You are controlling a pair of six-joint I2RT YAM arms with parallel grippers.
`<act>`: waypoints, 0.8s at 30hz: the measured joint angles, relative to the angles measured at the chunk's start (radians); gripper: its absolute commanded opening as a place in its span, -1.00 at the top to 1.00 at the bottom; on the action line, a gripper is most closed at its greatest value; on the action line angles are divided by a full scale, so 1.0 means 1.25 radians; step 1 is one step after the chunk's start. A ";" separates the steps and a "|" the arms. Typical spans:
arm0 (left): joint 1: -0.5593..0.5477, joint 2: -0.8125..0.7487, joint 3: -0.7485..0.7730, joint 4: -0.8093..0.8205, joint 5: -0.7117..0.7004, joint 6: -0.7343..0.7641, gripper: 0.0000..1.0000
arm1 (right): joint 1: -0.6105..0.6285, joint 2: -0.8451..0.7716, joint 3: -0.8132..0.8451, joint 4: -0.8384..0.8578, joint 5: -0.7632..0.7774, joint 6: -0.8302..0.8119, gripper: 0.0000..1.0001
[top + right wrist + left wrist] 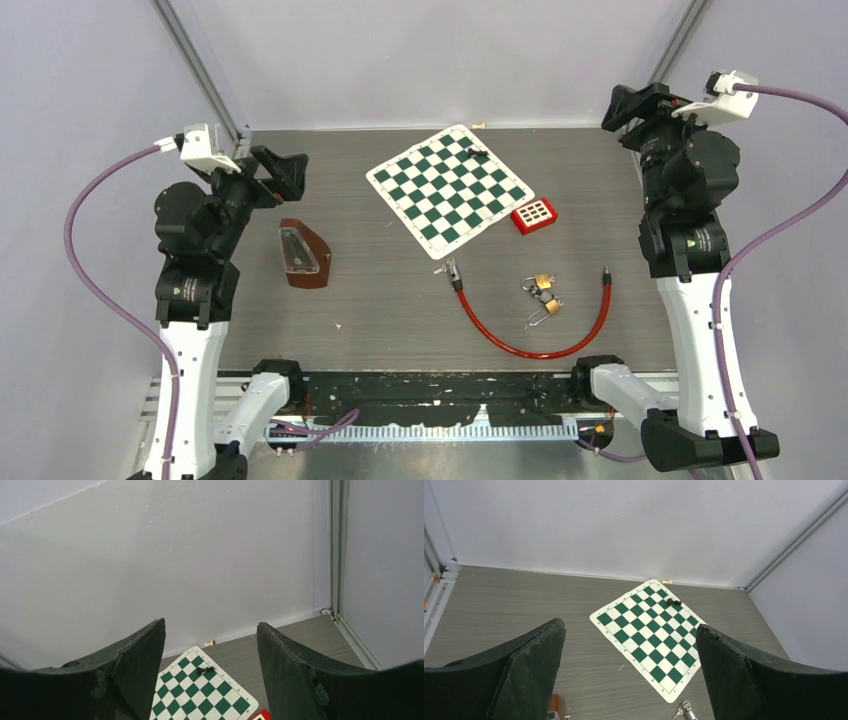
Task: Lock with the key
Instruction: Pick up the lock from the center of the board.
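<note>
Left pincer (pixel 629 630) and right pincer (pixel 210 625): both wide open, empty, raised at sides, probably ready position. Padlocks (pixel 542 298) lie on table (pixel 380 320), inside curve of red cable (pixel 510 347), nearer right arm. Key too small to distinguish.

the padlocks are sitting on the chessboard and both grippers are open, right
Not on the chessboard: the top external view shows the padlocks on the bare table, near the red cable. The left gripper and right gripper are open.
</note>
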 measured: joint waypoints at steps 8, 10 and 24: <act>0.000 -0.039 -0.053 0.043 0.063 -0.058 -0.99 | -0.001 0.000 -0.021 -0.023 -0.002 0.030 -0.38; 0.000 -0.046 -0.069 0.070 0.089 -0.078 -0.99 | -0.002 0.003 -0.021 -0.029 -0.017 0.039 -0.39; -0.198 0.027 -0.126 0.089 0.230 -0.029 -0.98 | -0.004 0.034 -0.188 -0.165 -0.074 0.159 -0.61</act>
